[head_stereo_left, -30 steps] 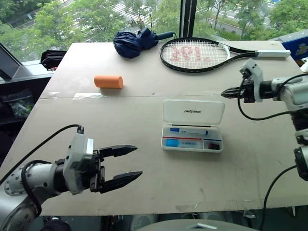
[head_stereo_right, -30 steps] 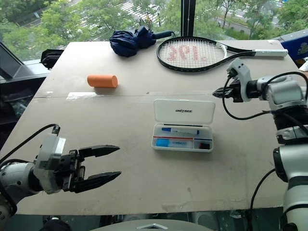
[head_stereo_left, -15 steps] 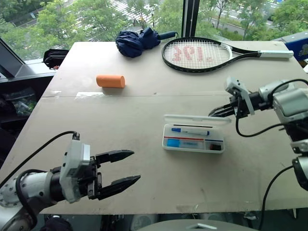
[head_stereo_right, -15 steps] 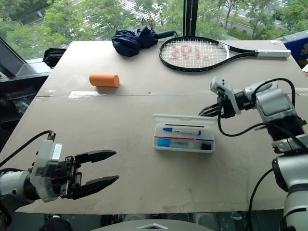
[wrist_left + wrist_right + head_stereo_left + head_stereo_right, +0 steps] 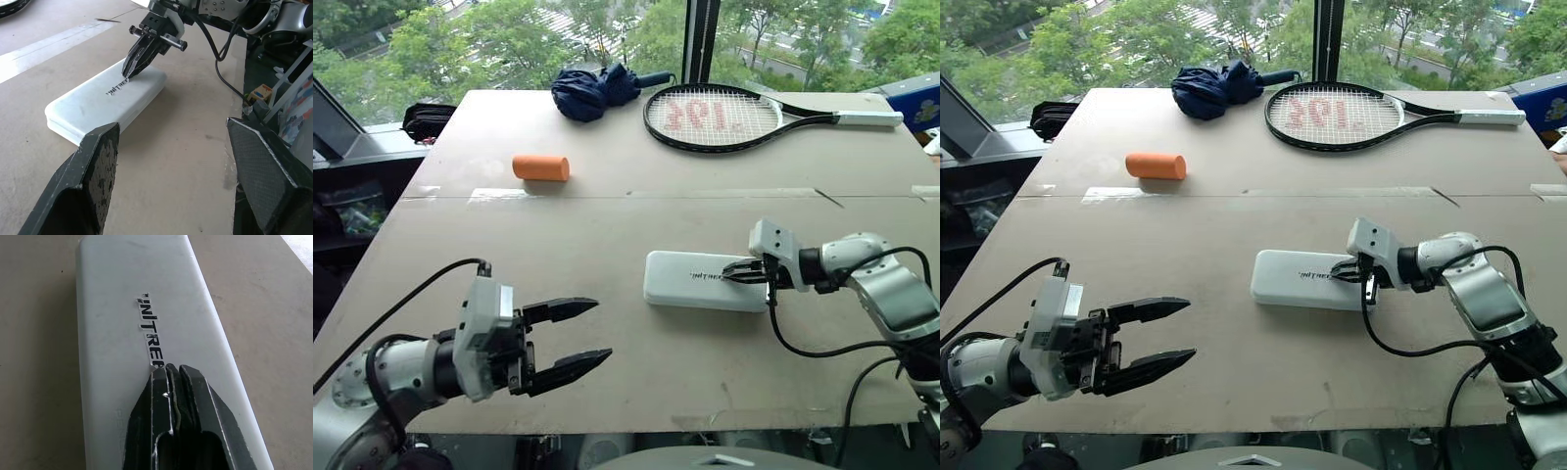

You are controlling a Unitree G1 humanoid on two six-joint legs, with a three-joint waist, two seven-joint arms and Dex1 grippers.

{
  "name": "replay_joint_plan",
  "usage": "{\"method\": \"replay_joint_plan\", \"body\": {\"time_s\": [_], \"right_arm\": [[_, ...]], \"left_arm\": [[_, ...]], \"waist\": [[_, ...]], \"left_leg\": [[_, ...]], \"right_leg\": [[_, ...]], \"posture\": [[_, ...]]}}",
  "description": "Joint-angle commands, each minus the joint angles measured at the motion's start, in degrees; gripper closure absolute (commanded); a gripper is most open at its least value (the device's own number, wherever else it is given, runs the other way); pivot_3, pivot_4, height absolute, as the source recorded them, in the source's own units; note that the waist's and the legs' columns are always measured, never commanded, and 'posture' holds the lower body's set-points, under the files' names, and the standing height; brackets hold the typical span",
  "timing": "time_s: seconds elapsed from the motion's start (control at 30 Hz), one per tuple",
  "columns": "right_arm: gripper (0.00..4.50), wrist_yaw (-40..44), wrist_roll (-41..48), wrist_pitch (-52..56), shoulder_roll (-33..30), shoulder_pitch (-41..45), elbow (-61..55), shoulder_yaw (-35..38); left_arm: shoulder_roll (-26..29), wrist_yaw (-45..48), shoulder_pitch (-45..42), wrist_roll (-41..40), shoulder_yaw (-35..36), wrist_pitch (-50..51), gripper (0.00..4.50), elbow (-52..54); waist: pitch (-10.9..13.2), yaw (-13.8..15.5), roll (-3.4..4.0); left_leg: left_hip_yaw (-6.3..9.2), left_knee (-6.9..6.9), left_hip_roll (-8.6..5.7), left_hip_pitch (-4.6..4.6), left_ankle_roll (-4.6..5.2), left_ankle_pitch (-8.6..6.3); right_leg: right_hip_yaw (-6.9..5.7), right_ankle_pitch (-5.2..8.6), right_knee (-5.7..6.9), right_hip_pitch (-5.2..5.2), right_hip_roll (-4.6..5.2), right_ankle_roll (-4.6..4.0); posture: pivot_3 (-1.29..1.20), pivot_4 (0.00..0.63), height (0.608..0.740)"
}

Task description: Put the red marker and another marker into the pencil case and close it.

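The white pencil case (image 5: 690, 281) lies on the table with its lid down, the dark lettering facing up. My right gripper (image 5: 729, 274) is shut, and its tips rest on the lid next to the lettering (image 5: 149, 333). The left wrist view shows the same contact: the black fingertips (image 5: 131, 71) touch the top of the case (image 5: 98, 105). My left gripper (image 5: 576, 338) hovers open over the table's front left part, well apart from the case and empty. The red marker and the other marker are hidden.
An orange cylinder (image 5: 541, 167) lies at the back left. A folded navy umbrella (image 5: 592, 90) and a tennis racket (image 5: 715, 115) lie along the far edge. A black bag (image 5: 429, 118) sits beyond the left edge, a blue box (image 5: 922, 101) at the far right.
The case's lid went from standing open to flat shut. My right gripper came down and towards me, ending with its tips on the lid. The left gripper stayed in place.
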State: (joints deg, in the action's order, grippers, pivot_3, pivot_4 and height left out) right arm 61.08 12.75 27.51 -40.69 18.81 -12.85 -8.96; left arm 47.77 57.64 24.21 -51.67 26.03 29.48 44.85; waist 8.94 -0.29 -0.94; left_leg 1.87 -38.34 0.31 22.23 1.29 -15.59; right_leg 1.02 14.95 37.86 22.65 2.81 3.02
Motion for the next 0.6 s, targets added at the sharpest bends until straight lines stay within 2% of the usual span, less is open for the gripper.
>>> {"method": "replay_joint_plan", "body": {"time_s": [0.03, 0.07, 0.17, 0.27, 0.33, 0.37, 0.43, 0.5, 0.6], "right_arm": [[4.47, -2.0, 7.7, -11.6, 3.1, -4.0, -6.3, 13.8], [4.47, -0.8, 8.9, -11.2, 1.5, -7.1, -7.7, 16.3], [3.25, 1.4, 11.6, -12.3, -1.0, -18.9, -12.4, 24.2], [2.03, 4.7, 12.8, -14.0, -2.8, -33.9, -15.2, 36.0], [0.99, 7.0, 12.4, -16.0, -3.2, -41.8, -14.9, 43.2], [0.78, 7.6, 12.7, -16.4, -3.1, -44.4, -14.7, 45.8], [0.06, 9.5, 13.1, -17.7, -2.8, -49.4, -13.9, 50.6], [0.06, 11.5, 13.6, -19.3, -2.7, -53.4, -12.6, 54.7], [0.06, 12.7, 13.7, -20.9, -3.4, -54.9, -10.6, 56.6]], "left_arm": [[0.6, -0.6, -0.2, 1.1, -0.2, -0.1, 0.99, 0.3], [0.8, 0.0, 0.3, 1.2, -0.4, 0.1, 0.99, 0.3], [1.0, 0.3, 1.3, 2.0, -0.1, 0.1, 0.99, -0.1], [0.7, 0.4, 3.6, 4.8, 2.2, -0.9, 0.99, -2.1], [0.5, 1.6, 6.3, 5.6, 4.3, -1.1, 0.99, -3.2], [0.6, 2.0, 7.3, 6.0, 5.0, -1.0, 0.99, -3.6], [0.7, 3.2, 8.9, 6.5, 6.2, -0.8, 0.99, -4.5], [1.2, 4.4, 9.8, 6.9, 7.0, -0.5, 0.99, -5.5], [2.6, 5.4, 9.6, 7.7, 5.7, 0.1, 0.99, -5.6]], "waist": [[0.2, 0.1, 0.26], [0.3, 0.1, 0.41], [0.3, 0.8, 0.38], [0.3, 1.5, 0.44], [0.4, 1.0, 0.65], [0.4, 0.9, 0.66], [0.4, 0.7, 0.60], [0.4, 0.7, 0.56], [0.4, 0.7, 0.49]], "left_leg": [[-0.01, -0.01, -0.02, 0.04, 0.00, 0.00], [-0.06, -0.01, -0.03, 0.08, 0.00, 0.00], [0.04, 0.01, -0.04, 0.13, 0.03, -0.01], [0.26, 0.02, -0.01, 0.30, 0.05, -0.03], [0.13, 0.02, 0.01, 0.25, 0.05, -0.03], [-0.01, 0.02, 0.01, 0.15, 0.05, -0.03], [-0.16, 0.03, 0.05, 0.02, 0.06, -0.03], [-0.32, 0.04, 0.11, -0.23, 0.06, -0.04], [-0.41, 0.03, 0.16, -0.31, 0.06, -0.04]], "right_leg": [[0.02, -0.02, 0.01, 0.02, 0.02, 0.03], [0.07, -0.03, 0.01, 0.07, 0.02, 0.04], [-0.02, -0.01, -0.07, 0.07, 0.03, 0.07], [-0.06, 0.00, -0.17, 0.09, -0.01, 0.06], [-0.05, 0.00, -0.13, 0.09, -0.04, 0.05], [0.01, 0.01, -0.06, 0.08, -0.04, 0.04], [0.15, 0.13, -0.07, 0.03, -0.05, -0.14], [0.29, 0.15, -0.07, -0.15, -0.12, -0.15], [0.38, 0.21, -0.07, -0.19, -0.14, -0.12]], "posture": [[0.00, 0.150, 0.730], [0.00, 0.150, 0.730], [0.00, 0.150, 0.730], [0.00, 0.150, 0.730], [0.00, 0.150, 0.730], [0.00, 0.150, 0.730], [0.00, 0.150, 0.730], [0.00, 0.150, 0.730], [0.00, 0.150, 0.730]]}}
